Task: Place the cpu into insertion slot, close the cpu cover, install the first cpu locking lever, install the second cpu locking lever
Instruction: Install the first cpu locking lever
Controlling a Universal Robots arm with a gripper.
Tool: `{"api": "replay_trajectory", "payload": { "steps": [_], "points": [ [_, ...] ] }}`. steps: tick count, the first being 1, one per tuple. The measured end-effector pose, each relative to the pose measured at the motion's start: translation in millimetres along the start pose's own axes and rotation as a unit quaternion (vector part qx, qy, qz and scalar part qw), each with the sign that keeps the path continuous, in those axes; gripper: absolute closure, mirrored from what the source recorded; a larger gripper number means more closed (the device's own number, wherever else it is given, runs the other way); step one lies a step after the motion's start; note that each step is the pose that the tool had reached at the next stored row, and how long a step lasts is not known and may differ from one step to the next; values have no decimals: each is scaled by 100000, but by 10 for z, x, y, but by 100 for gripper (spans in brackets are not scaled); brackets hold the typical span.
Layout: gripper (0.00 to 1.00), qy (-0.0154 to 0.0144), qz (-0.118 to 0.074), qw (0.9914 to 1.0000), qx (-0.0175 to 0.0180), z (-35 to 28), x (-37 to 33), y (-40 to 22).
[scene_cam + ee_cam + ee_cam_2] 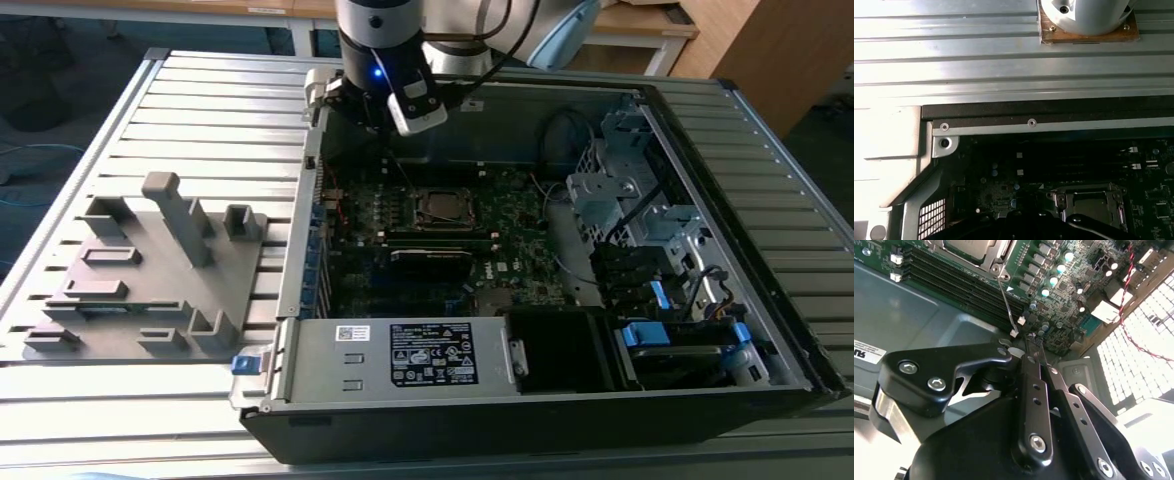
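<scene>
Note the gripper (1029, 342), jaws closed together, beside the raised locking lever's (1005, 302) free end. The lever slants from the cpu cover's (1086, 193) corner toward the case's (534, 120) wall.

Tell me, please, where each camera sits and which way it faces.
Exterior view: high up, looking down into the open computer case on the slatted table; the arm shows.
Second wrist view: on the arm, looking along the black tool towards the motherboard.
First wrist view: on the arm, facing the case rim and table; the arm's white base shows.
All three share the cpu cover.
</scene>
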State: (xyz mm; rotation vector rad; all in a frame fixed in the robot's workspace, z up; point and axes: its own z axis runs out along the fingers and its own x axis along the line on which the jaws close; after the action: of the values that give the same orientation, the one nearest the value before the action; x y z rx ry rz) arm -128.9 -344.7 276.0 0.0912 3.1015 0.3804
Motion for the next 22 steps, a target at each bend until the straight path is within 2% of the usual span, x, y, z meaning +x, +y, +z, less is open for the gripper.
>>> {"api": "replay_trajectory", "payload": {
  "steps": [6, 7, 11, 12, 17, 22],
  "points": [
    [89, 24, -1, 100000, -170, 87, 24, -24],
    [89, 27, 4, 99999, -331, 98, 26, -27],
    [89, 103, 44, 99989, -1506, 124, 38, -33],
    [89, 107, 40, 99985, -1701, 134, 39, -36],
    [89, 120, 47, 99981, -1943, 193, 40, -51],
    [89, 136, 42, 99976, -2174, 214, 36, -56]
  ]
}}
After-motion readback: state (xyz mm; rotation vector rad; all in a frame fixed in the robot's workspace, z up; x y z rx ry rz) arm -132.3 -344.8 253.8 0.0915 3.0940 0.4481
